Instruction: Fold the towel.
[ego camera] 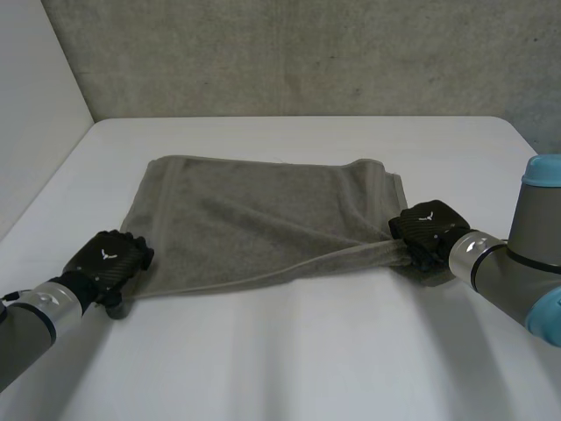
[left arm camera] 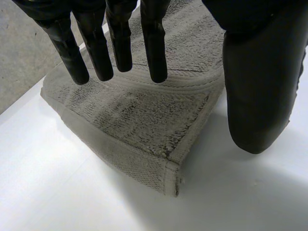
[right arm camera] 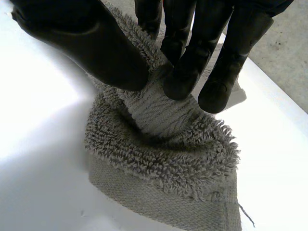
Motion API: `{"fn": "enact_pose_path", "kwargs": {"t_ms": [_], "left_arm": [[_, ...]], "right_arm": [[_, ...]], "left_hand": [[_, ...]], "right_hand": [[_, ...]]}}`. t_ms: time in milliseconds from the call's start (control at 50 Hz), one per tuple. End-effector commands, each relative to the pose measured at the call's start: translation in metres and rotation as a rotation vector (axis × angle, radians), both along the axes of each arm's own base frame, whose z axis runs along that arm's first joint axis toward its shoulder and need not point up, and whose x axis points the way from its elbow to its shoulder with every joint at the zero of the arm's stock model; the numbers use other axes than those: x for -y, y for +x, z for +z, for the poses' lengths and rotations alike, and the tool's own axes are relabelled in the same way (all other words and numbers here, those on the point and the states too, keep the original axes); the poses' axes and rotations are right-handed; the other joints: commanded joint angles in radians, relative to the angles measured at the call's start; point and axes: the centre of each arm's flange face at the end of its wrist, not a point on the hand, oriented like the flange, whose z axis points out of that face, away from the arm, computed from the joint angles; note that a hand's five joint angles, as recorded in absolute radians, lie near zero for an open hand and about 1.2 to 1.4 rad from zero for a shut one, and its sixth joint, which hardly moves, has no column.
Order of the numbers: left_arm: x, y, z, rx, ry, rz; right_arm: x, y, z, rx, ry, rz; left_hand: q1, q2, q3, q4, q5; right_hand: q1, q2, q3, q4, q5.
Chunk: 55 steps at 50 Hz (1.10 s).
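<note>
Grey towel (ego camera: 263,219) spread mostly flat across the middle of the white counter (ego camera: 289,360), long side running left to right, far edge straight, a few soft wrinkles toward the right end. At its near left corner, left hand (ego camera: 110,257), low against the counter. Seen from the left wrist: fingers (left arm camera: 154,48) straight and slightly spread, hanging over the hemmed corner without curling round it; left thumb (left arm camera: 257,96) held wide apart, beside the towel's near edge, over bare counter; nothing pinched, a relaxed, unclenched hand. Contact between those fingers and the cloth: not possible to tell. Corner itself lying loose, thick hem and woven band showing toward the tip. At the near right corner, right hand (ego camera: 427,230), clamped on the cloth. Seen from the right wrist: fingertips (right arm camera: 185,79) and right thumb (right arm camera: 106,57) pressed together on a bunched ridge of terry, the corner gathered and puckered beneath them, plain woven border drooping to the counter below. From that pinch, near hem stretched in a taut line back toward the left corner, slightly raised off the counter close to the right hand. Behind the right hand, grey forearm (ego camera: 500,272) and light-blue cap (ego camera: 543,171). Beyond the counter, a rough grey wall (ego camera: 307,53).
</note>
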Motion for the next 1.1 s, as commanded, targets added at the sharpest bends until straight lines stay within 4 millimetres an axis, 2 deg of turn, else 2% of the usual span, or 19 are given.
{"fn": "enact_pose_path", "kwargs": {"t_ms": [20,220,620,780,820,860,1000,1040,1060,1080,1100], "left_arm": [[0.008,-0.001,-0.004,0.0,0.0,-0.005],[0.022,-0.001,-0.004,0.0,-0.02,-0.005],[0.034,-0.004,0.006,-0.047,-0.046,0.005],[0.034,-0.004,0.003,-0.047,-0.03,0.007],[0.032,-0.005,0.002,-0.05,-0.019,0.005],[0.031,-0.005,0.002,-0.051,-0.015,0.006],[0.023,-0.008,0.003,-0.061,0.021,-0.003],[0.02,-0.009,0.002,-0.062,0.049,-0.007],[0.02,-0.009,0.002,-0.062,0.049,-0.007],[0.019,-0.009,0.002,-0.06,0.059,-0.008],[0.018,-0.008,0.002,-0.06,0.065,-0.007]], "right_arm": [[-0.001,0.0,0.0,0.0,0.001,0.002],[-0.002,0.001,-0.001,0.001,0.0,0.005],[-0.002,0.001,-0.001,0.003,-0.003,0.006],[0.002,0.001,-0.001,0.015,-0.027,0.0],[0.002,0.001,0.0,0.029,-0.024,-0.007],[0.003,0.001,0.0,0.044,-0.017,-0.015],[0.004,0.001,0.001,0.066,-0.007,-0.027],[0.004,0.001,0.001,0.064,-0.008,-0.026],[0.004,0.001,0.001,0.065,-0.006,-0.027],[0.004,0.001,0.001,0.065,-0.006,-0.027],[0.004,0.001,0.001,0.065,-0.004,-0.027]], "left_hand": [[0.01,0.012,0.011,0.013,0.011],[0.069,0.071,0.07,0.071,0.069],[0.18,0.183,0.182,0.183,0.181],[0.383,0.385,0.384,0.386,0.384],[0.567,0.569,0.568,0.569,0.568],[0.623,0.625,0.624,0.626,0.624],[0.647,0.649,0.648,0.65,0.648],[0.787,0.789,0.788,0.79,0.788],[0.788,0.79,0.789,0.791,0.789],[0.936,0.938,0.938,0.939,0.937],[0.975,0.977,0.976,0.978,0.976]], "right_hand": [[0.087,0.071,0.052,0.06,0.019],[0.087,0.071,0.052,0.06,0.019],[0.087,0.071,0.052,0.06,0.019],[0.087,0.071,0.052,0.06,0.019],[0.087,0.071,0.052,0.06,0.019],[0.087,0.071,0.052,0.06,0.019],[0.087,0.071,0.052,0.06,0.019],[0.087,0.071,0.052,0.06,0.019],[0.087,0.071,0.052,0.06,0.019],[0.087,0.071,0.052,0.06,0.019],[0.087,0.071,0.052,0.06,0.019]]}}
